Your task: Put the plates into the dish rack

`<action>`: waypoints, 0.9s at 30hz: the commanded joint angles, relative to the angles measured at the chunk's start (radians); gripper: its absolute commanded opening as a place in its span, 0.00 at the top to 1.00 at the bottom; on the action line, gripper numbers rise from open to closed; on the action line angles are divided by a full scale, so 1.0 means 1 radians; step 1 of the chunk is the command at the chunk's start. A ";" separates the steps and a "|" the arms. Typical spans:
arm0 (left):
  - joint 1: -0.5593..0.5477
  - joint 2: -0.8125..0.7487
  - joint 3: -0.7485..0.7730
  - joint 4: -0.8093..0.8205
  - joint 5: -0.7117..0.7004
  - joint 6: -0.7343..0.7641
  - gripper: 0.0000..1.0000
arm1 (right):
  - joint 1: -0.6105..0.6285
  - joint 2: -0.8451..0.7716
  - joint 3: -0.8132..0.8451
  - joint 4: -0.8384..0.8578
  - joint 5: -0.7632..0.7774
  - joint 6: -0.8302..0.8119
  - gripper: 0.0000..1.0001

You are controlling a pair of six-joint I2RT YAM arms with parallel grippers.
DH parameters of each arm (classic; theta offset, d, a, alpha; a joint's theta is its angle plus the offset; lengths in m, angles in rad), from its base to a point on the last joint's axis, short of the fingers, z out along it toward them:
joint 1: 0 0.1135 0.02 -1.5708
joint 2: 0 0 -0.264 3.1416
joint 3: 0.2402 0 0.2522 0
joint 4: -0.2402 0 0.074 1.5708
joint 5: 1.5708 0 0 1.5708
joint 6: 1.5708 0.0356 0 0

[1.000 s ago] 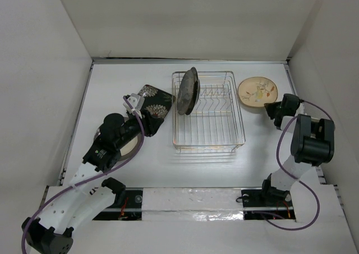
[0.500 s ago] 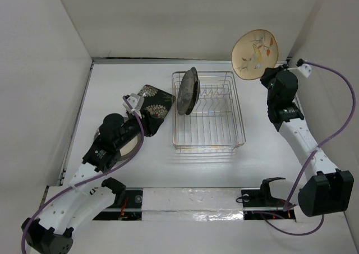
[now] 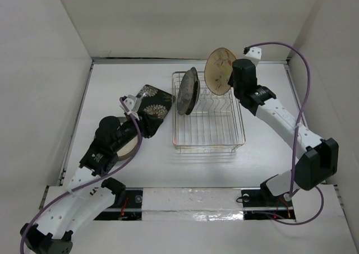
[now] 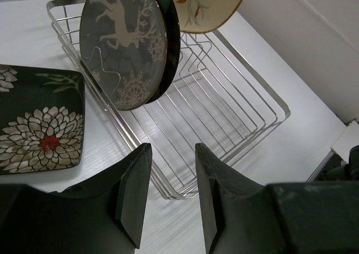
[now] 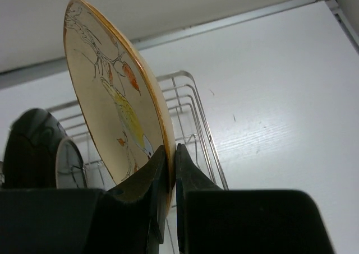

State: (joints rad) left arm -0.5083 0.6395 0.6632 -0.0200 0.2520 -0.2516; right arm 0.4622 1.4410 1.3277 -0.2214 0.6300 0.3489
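Tan floral plate point(image 3: 220, 70) upright in right jaws above dish rack point(image 3: 207, 147)

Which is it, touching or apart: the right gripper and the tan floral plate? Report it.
Touching. The right wrist view shows the right gripper shut on the tan floral plate, one finger pressed against each face of its rim.

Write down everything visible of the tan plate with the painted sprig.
The tan plate is round, seemingly glazed ceramic, cream-tan with an orange-brown rim and a sprig of yellow and red leaves. It is held on edge, tilted, over the far end of the dish rack, its lower rim pinched by the right hand. Nothing else visibly touches it.
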 commanded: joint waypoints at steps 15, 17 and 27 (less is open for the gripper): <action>0.004 -0.086 0.033 0.061 0.081 -0.014 0.66 | 0.139 0.122 0.268 -0.183 0.192 0.130 1.00; 0.004 -0.093 0.038 0.060 0.073 -0.014 0.66 | 0.155 0.154 0.297 -0.243 0.210 0.147 1.00; -0.006 -0.103 0.032 0.058 0.064 -0.012 0.65 | 0.184 0.180 0.346 -0.329 0.336 0.183 1.00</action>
State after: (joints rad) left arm -0.5091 0.5457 0.6632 -0.0189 0.3069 -0.2596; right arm 0.6529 1.6611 1.5906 -0.6159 0.8318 0.4908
